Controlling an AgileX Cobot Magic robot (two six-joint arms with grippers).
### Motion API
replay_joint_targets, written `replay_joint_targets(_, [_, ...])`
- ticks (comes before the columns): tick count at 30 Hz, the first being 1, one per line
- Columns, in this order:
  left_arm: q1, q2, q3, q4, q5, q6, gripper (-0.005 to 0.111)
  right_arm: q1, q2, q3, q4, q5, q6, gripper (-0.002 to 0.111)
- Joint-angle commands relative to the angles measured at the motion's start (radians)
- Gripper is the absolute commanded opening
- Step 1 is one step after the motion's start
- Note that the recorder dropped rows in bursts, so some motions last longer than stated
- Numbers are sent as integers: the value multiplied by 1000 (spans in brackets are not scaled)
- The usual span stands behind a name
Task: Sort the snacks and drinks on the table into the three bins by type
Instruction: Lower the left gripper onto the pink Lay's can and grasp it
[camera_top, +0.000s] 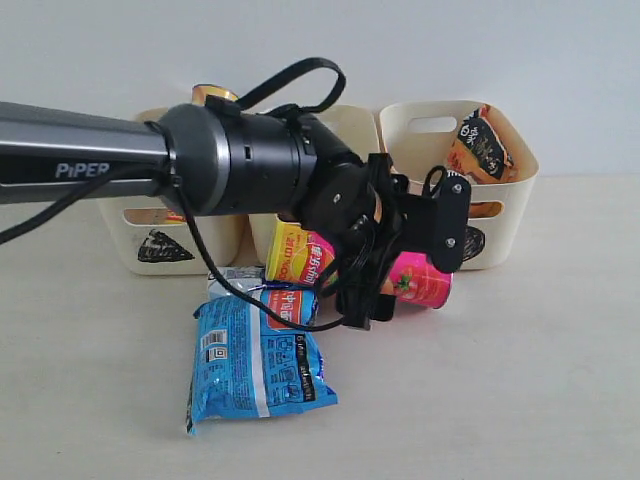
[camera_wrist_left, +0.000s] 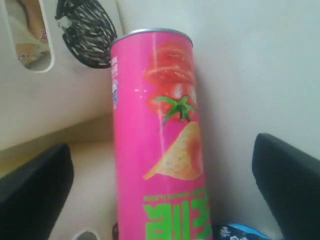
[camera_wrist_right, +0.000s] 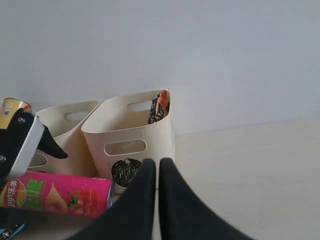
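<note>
A pink chip tube (camera_top: 425, 282) lies on its side on the table (camera_top: 520, 380), in front of the bin marked with a circle (camera_top: 505, 215). My left gripper (camera_top: 385, 288) reaches across to the tube. In the left wrist view the gripper (camera_wrist_left: 160, 195) is open, and the pink tube (camera_wrist_left: 160, 150) lies between its fingers (camera_wrist_left: 35, 192) without touching them. The blue bag (camera_top: 255, 365) lies to the left of the pink tube. An orange-black bag (camera_top: 480, 145) stands in the circle bin. My right gripper (camera_wrist_right: 157, 165) is shut and empty. The purple box is hidden.
The triangle bin (camera_top: 165, 245) holds a gold-topped item (camera_top: 215, 95). The middle bin (camera_top: 355, 125) is mostly hidden by the arm. A small pale pack (camera_top: 236, 279) lies behind the blue bag. The right wrist view shows the circle bin (camera_wrist_right: 130, 125) and the pink tube (camera_wrist_right: 60, 192).
</note>
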Motion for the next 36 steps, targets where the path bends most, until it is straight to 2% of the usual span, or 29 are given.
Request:
replay_joint_targets(1, [-5, 35, -1, 70, -63, -10, 89, 2, -5, 0, -7, -2, -4, 0])
replay_joint_targets(8, [-3, 76, -1, 94, -86, -10, 85, 2, -5, 0, -7, -2, -4, 0])
replay_joint_targets(13, [-1, 98, -1, 120, -105, -10, 69, 2, -5, 0, -7, -2, -4, 0])
replay_joint_targets(18, [8, 102, -1, 122, -133, -92, 43, 2, -5, 0, -7, -2, -6, 0])
replay_joint_targets(23, [5, 100, -1, 118, -79, -126, 6, 2, -5, 0, -7, -2, -5, 0])
replay_joint_targets(32, [-2, 79, -1, 118, -11, -134, 6, 2, -5, 0, -7, -2, -5, 0])
replay_joint_targets(34, [-2, 64, -1, 118, -2, -134, 13, 2, -5, 0, -7, -2, -5, 0])
replay_joint_targets(36, [-2, 46, -1, 118, 12, -134, 28, 2, -5, 0, -7, -2, -5, 0])
